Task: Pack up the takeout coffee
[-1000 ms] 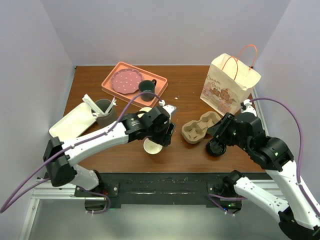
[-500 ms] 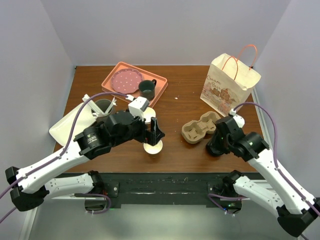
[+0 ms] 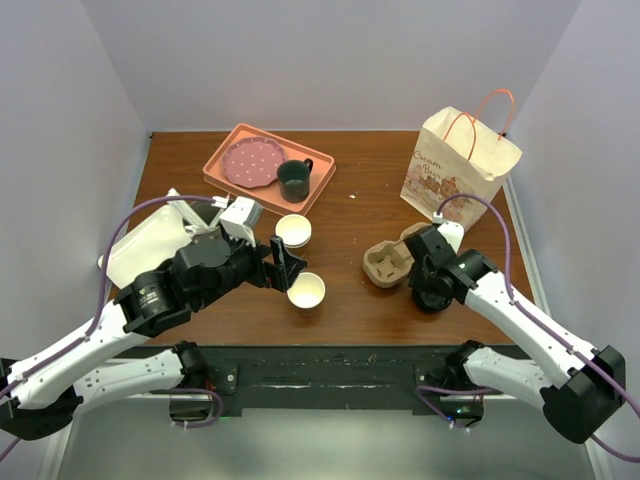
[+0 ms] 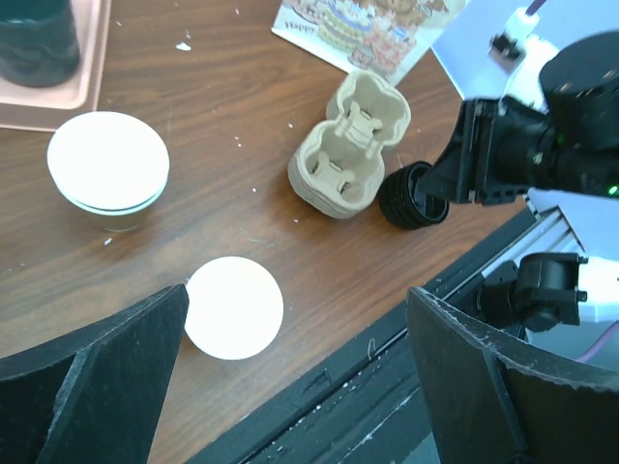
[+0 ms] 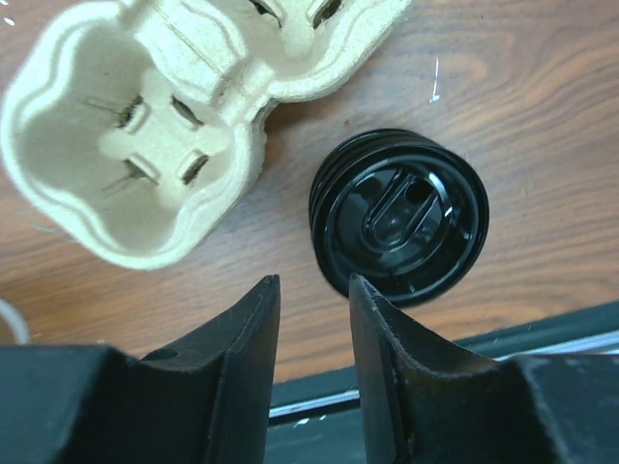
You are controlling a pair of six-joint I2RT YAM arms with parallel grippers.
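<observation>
No lidded takeout coffee is in view. Two open paper cups stand on the table, one near (image 3: 306, 291) (image 4: 233, 307) and one farther back (image 3: 293, 230) (image 4: 107, 164). My left gripper (image 3: 285, 266) (image 4: 295, 295) hovers just left of the near cup, jaws wide open and empty. A black lid (image 5: 398, 217) (image 4: 411, 193) lies by the table's front edge beside the pulp cup carrier (image 3: 392, 260) (image 5: 145, 145). My right gripper (image 3: 432, 288) (image 5: 311, 282) hangs low over the lid's near-left rim. Its jaws stand a narrow gap apart, with only table between them.
A paper bag (image 3: 455, 170) with red handles stands at the back right. A salmon tray (image 3: 225, 185) holds a dotted plate (image 3: 250, 160) and a dark green mug (image 3: 294, 178). A white tray (image 3: 140, 255) lies at the left. The table's front edge (image 4: 387, 319) runs close to the near cup and the lid.
My left gripper opened wide, rose and drew back to the left. My right gripper swung in over the black lid and its jaws narrowed.
</observation>
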